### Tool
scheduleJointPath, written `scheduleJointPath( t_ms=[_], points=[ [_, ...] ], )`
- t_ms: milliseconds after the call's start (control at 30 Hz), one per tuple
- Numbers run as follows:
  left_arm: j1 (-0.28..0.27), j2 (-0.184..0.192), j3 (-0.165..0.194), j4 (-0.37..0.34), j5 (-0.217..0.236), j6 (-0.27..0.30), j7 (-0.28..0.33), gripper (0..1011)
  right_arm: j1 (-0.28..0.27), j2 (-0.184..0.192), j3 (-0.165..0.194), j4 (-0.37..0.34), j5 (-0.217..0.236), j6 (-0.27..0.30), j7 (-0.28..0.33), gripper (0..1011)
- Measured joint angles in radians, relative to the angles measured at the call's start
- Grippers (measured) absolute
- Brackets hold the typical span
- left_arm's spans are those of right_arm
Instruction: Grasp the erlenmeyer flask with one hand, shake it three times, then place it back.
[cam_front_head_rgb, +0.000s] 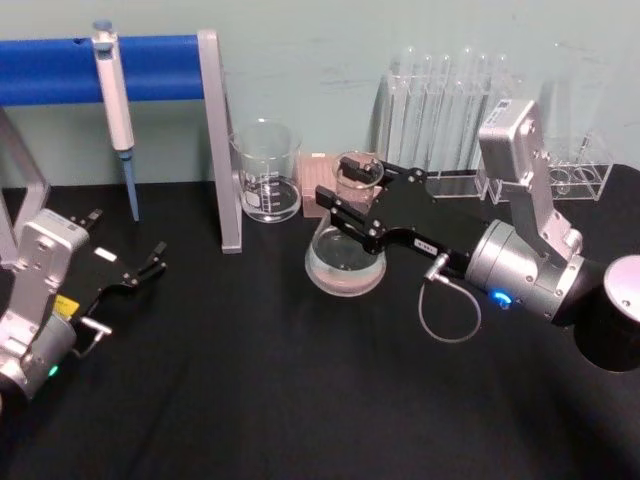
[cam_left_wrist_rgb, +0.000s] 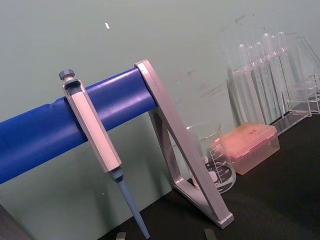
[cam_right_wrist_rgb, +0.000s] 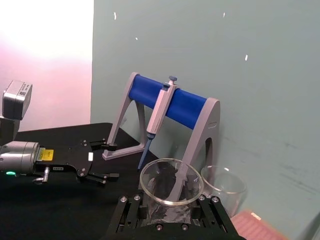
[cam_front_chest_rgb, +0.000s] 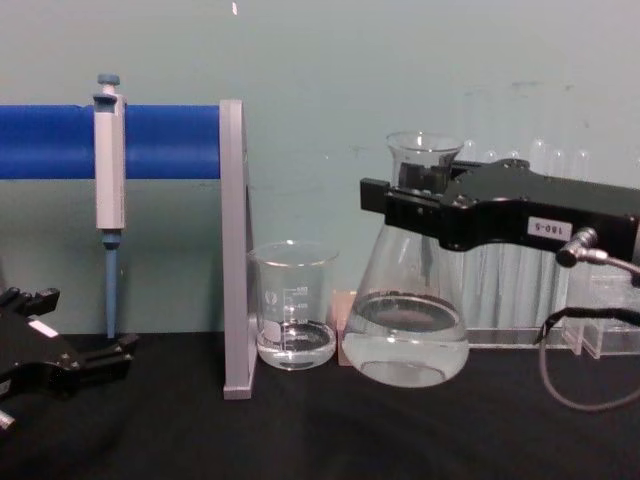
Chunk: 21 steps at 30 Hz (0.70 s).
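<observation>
The erlenmeyer flask (cam_front_head_rgb: 345, 262) is clear glass with a little clear liquid in its wide base. It hangs or stands just right of the beaker, near the middle of the black table. My right gripper (cam_front_head_rgb: 350, 190) reaches in from the right and is shut on the flask's neck just under the rim. The chest view shows the flask (cam_front_chest_rgb: 412, 330) upright with the right gripper (cam_front_chest_rgb: 400, 205) across its neck; I cannot tell if the base touches the table. In the right wrist view the flask's rim (cam_right_wrist_rgb: 171, 182) sits between the fingers. My left gripper (cam_front_head_rgb: 150, 265) rests open at the left.
A glass beaker (cam_front_head_rgb: 267, 170) stands left of the flask, with a pink box (cam_front_head_rgb: 318, 185) behind. A blue-barred stand (cam_front_head_rgb: 218, 140) holds a pipette (cam_front_head_rgb: 115, 110) at back left. Test tube racks (cam_front_head_rgb: 450, 120) line the back right. A cable loop (cam_front_head_rgb: 450, 315) hangs off the right wrist.
</observation>
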Motion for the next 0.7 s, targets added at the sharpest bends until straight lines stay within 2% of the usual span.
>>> scheduleJointPath(
  t_ms=[700],
  points=[
    [0.000, 0.000, 0.000, 0.000, 0.000, 0.000, 0.000, 1001, -0.011, -0.006, 0.010, -0.021, -0.002, 0.017, -0.040, 456]
  ],
)
